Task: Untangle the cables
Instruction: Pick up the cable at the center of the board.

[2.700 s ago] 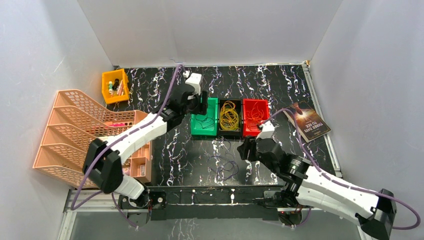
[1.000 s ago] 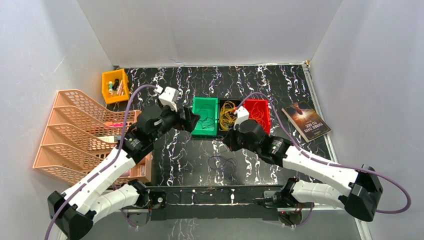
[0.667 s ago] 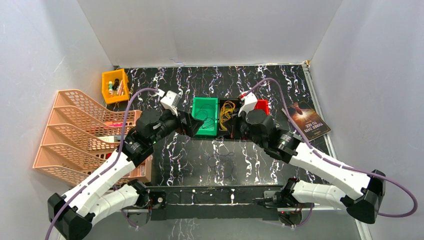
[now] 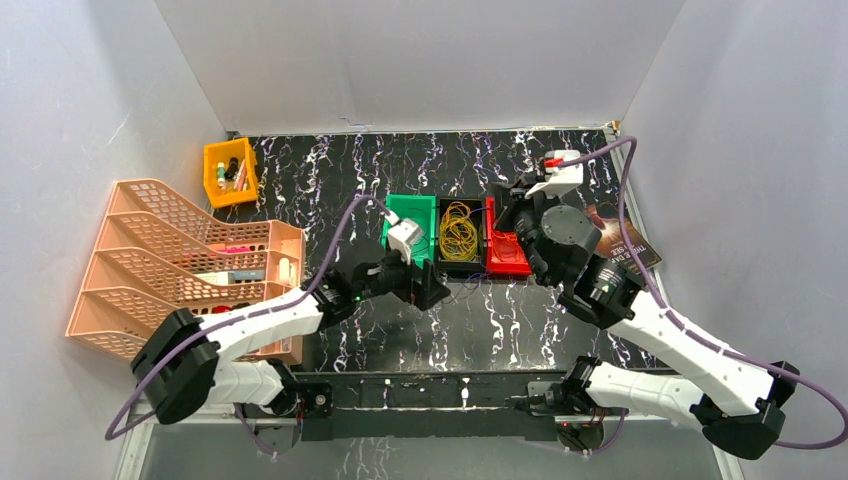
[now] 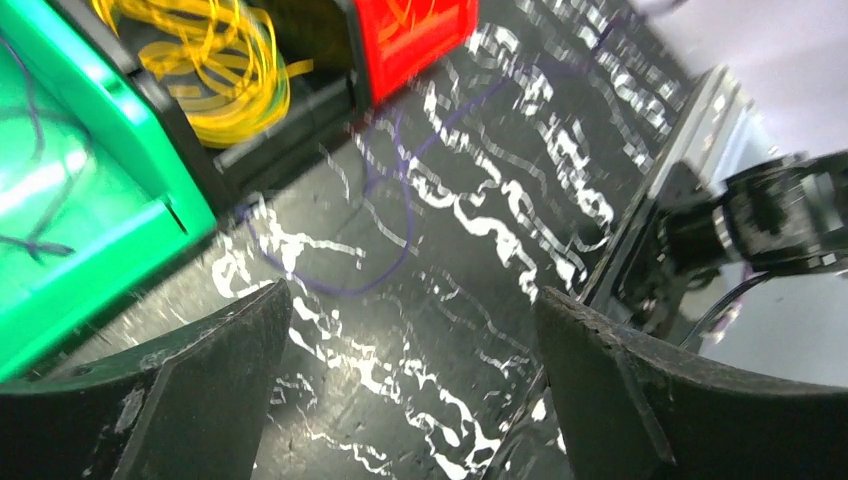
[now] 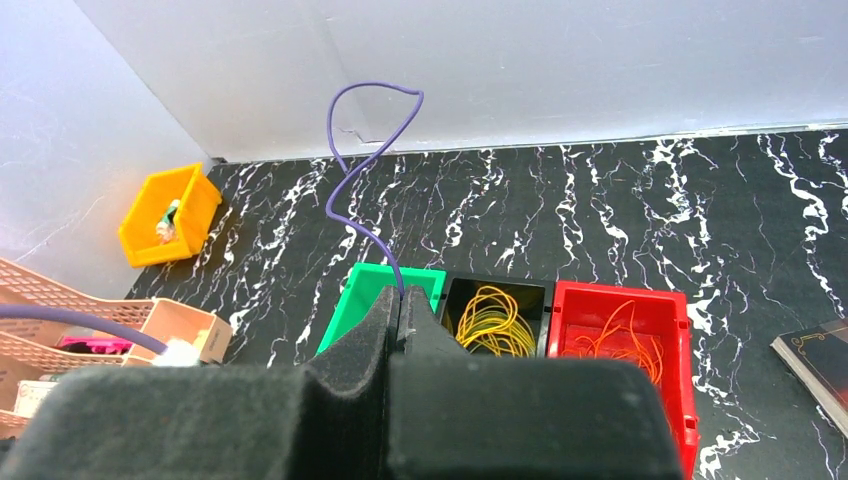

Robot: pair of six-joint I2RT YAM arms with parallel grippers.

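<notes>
My right gripper [image 6: 400, 300] is shut on a thin purple cable [image 6: 345, 190] that rises from its fingertips and curls up in a loop. In the top view this gripper [image 4: 517, 207] hangs above the red bin [image 4: 507, 258]. Orange cables [image 6: 620, 345] lie in the red bin, and yellow cables [image 4: 459, 232] lie in the black bin. A dark cable [image 5: 30, 240] rests in the green bin [image 4: 410, 235]. My left gripper [image 4: 430, 290] is open low over the table in front of the bins, with nothing between its fingers. Purple cable loops [image 5: 395, 215] lie on the table beyond it.
A peach file rack [image 4: 160, 270] stands at the left, and a small yellow bin [image 4: 230, 170] with small items sits at the back left. A book [image 4: 625, 240] lies at the right. White walls close in three sides.
My right arm has lifted high above the red bin, carrying the purple cable. My left arm has swung down in front of the bins.
</notes>
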